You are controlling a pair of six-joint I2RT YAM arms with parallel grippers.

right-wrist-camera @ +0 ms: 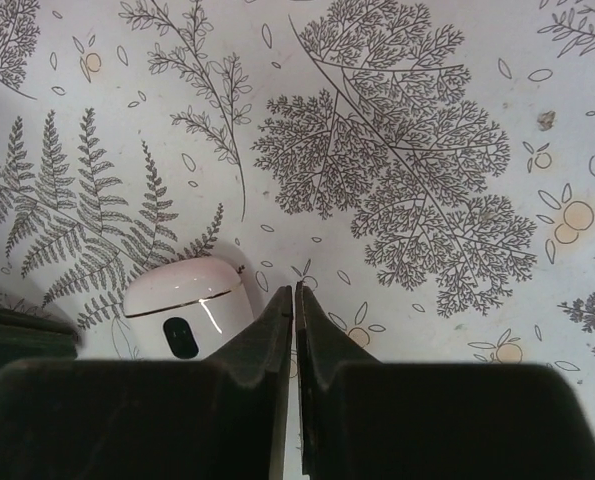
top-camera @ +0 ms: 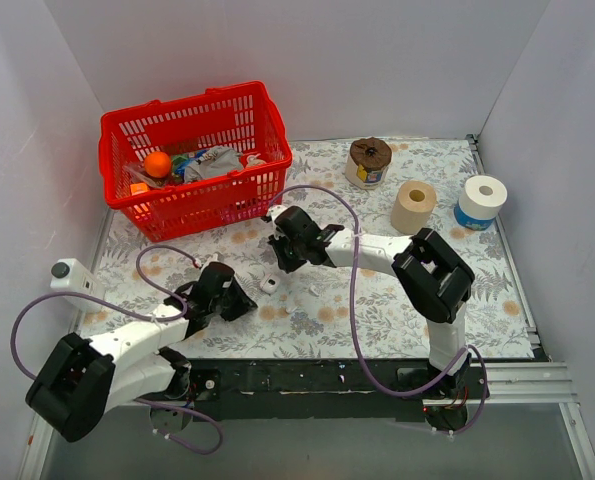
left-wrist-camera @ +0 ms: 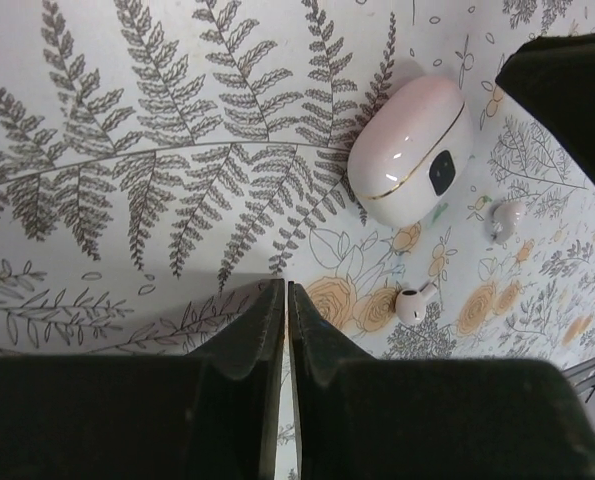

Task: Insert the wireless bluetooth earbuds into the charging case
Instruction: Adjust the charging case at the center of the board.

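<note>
1. From above, the case (top-camera: 269,284) sits on the desk (top-camera: 377,310) between your two arms, with the left end effector (top-camera: 245,303) just beside it and the right end effector (top-camera: 280,262) near its other side
2. Left wrist view: your left end effector is closed on nothing. The case, lid down, lies ahead and to the right, its long axis slanted. The nearer earbud (left-wrist-camera: 415,302) and farther earbud (left-wrist-camera: 504,217) lie loose beside it, so this arm looks nearer them
3. Right wrist view: your right end effector is all but closed and empty, with the case just left of its tips and no earbud showing
</note>
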